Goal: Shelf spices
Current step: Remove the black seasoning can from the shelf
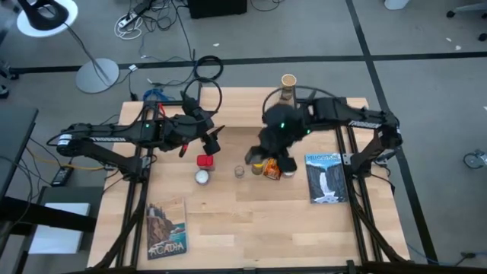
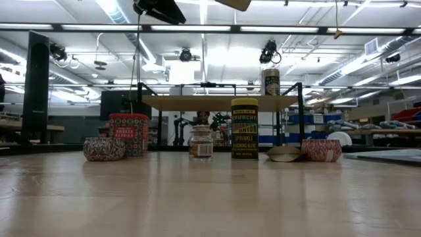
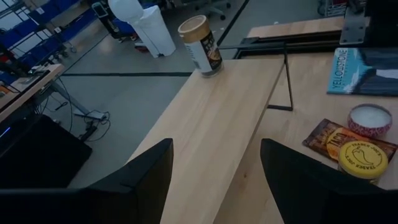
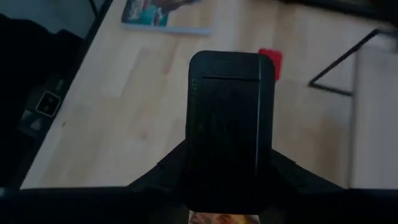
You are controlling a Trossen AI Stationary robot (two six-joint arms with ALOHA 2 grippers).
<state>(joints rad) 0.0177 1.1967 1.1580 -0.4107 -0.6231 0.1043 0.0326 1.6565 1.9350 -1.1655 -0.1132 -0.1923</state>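
Shelf holds one tan jar — below, red tin, small jar, yellow jar on table.

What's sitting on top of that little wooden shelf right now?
One tan cylindrical jar stands upright near one end of the shelf. The rest of the plank shown by the left wrist view is bare. From above, the right arm covers part of it, so that stretch stays unseen there.

Seeing both my arms matte black, white lettering showing on links, green LEDs glowing mid-frame.
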